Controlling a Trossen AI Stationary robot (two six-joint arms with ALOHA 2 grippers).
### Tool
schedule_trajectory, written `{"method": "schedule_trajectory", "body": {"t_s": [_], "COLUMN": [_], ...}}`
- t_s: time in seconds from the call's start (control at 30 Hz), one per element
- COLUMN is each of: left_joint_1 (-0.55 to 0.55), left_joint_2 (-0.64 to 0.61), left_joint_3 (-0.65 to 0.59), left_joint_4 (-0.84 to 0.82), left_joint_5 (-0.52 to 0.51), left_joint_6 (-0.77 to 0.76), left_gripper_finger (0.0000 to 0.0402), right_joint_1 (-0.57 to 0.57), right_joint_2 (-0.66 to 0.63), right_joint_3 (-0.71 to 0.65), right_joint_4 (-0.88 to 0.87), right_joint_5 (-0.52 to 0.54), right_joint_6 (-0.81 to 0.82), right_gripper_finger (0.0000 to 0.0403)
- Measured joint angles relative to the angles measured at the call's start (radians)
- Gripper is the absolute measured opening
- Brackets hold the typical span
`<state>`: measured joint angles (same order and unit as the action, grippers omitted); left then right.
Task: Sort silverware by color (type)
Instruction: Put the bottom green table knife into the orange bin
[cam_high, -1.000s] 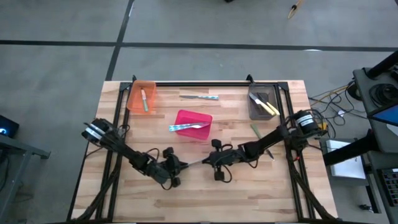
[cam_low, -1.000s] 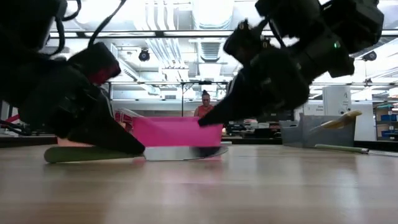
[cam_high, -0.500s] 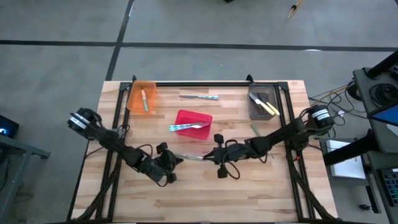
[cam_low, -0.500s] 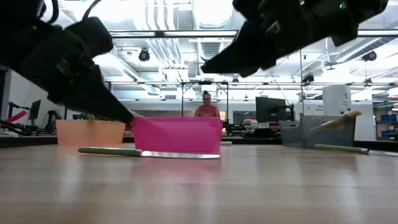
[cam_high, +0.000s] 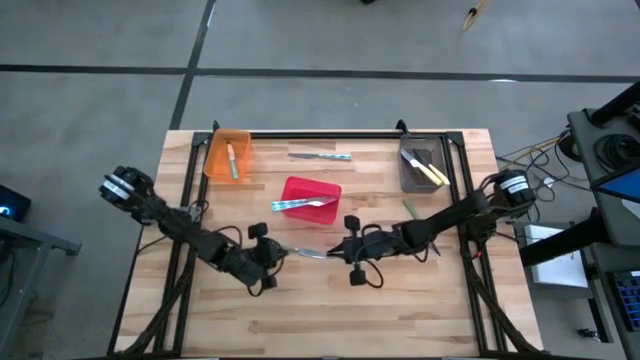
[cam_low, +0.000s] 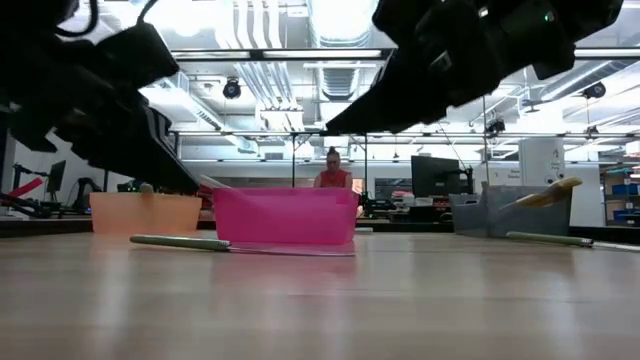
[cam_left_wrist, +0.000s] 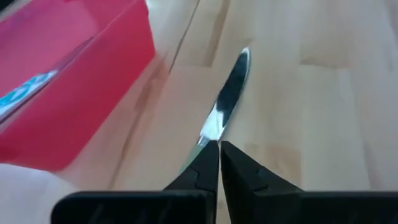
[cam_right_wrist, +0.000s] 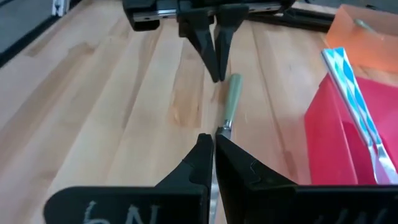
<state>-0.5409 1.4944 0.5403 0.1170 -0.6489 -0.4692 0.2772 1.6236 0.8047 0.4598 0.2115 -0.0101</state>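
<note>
Near the middle of the table (cam_high: 420, 310), we see a green-handled knife (cam_high: 300, 252) lying flat just in front of the red bin (cam_high: 311, 188). Our left gripper (cam_high: 272, 254) and right gripper (cam_high: 338, 252) hover at its two ends, fingers closed on nothing. Bare wood spreads toward the near edge. Along the far edge sit the orange bin (cam_high: 228, 140), a blue-handled utensil (cam_high: 322, 155) and the grey bin (cam_high: 415, 172).

table (cam_high: 420, 300): pale matt wood | knife (cam_left_wrist: 225, 102): shiny metal blade | bin (cam_low: 285, 216): translucent pink plastic
</note>
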Motion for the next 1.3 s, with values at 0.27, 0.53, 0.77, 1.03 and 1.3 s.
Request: {"method": "schedule_trajectory", "body": {"t_s": [0.27,0.53,0.77,1.03,1.3], "left_joint_1": [0.057,0.093,0.119,0.15,0.148], "left_joint_2": [0.004,0.03,0.117,0.288,0.352], "left_joint_3": [-0.021,-0.128,-0.216,-0.177,-0.173], "left_joint_4": [0.066,0.319,0.571,0.652,0.684], "left_joint_5": [0.061,0.079,0.099,0.162,0.175], "left_joint_6": [0.054,0.144,0.193,0.195,0.149], "left_gripper_finger": [0.0047,0.0136,0.0129,0.011,0.0081], "right_joint_1": [-0.015,-0.016,-0.016,-0.027,-0.034], "right_joint_2": [0.031,0.031,0.031,0.031,0.031], "right_joint_3": [0.008,0.008,0.008,0.007,0.007], "right_joint_4": [0.01,0.009,0.01,0.01,0.008], "right_joint_5": [-0.001,-0.001,-0.001,-0.002,-0.008], "right_joint_6": [0.01,-0.017,-0.035,-0.036,-0.028], "right_gripper_finger": [0.0009,0.0009,0.0009,0.0009,0.0009]}}
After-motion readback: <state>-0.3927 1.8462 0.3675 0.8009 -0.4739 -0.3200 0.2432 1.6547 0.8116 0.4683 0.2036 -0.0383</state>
